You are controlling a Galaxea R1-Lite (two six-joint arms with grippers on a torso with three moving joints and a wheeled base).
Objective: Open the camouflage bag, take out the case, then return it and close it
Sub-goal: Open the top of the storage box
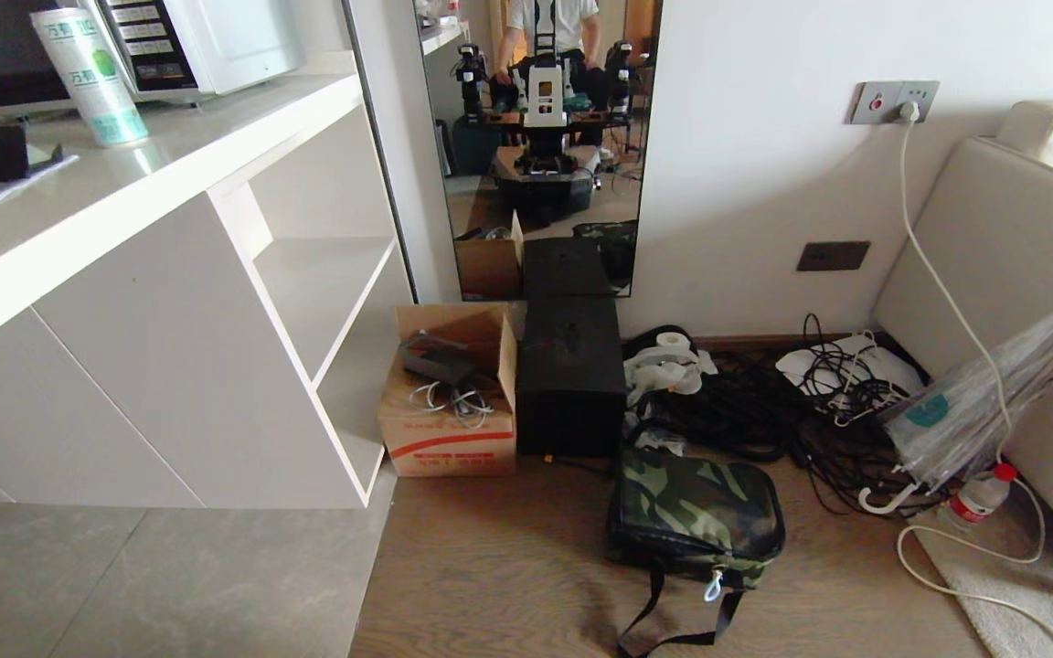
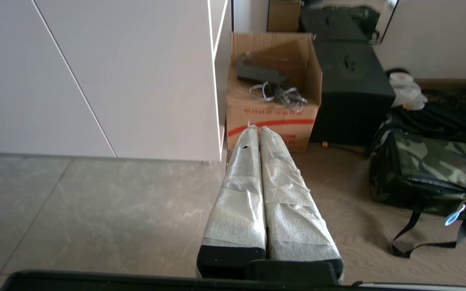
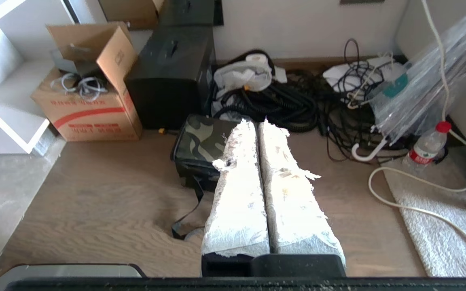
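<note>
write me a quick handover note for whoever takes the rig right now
Left gripper: shut, empty, held off the floor near the cardboard box.
Right gripper: shut, empty, held above the camouflage bag.
Bag: on the wood floor in front of the black box, zipped shut, strap trailing toward the robot.
Case: not visible.
Done: nothing.
Left: open bag, take case out, return it, close.

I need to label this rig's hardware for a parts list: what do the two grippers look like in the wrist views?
Both look alike. The left gripper has two long fingers wrapped in whitish fibrous tape, on a black base. The right gripper has the same white wrap, but frayed and torn at the edges, also on a black base. No markings or cables show.
</note>
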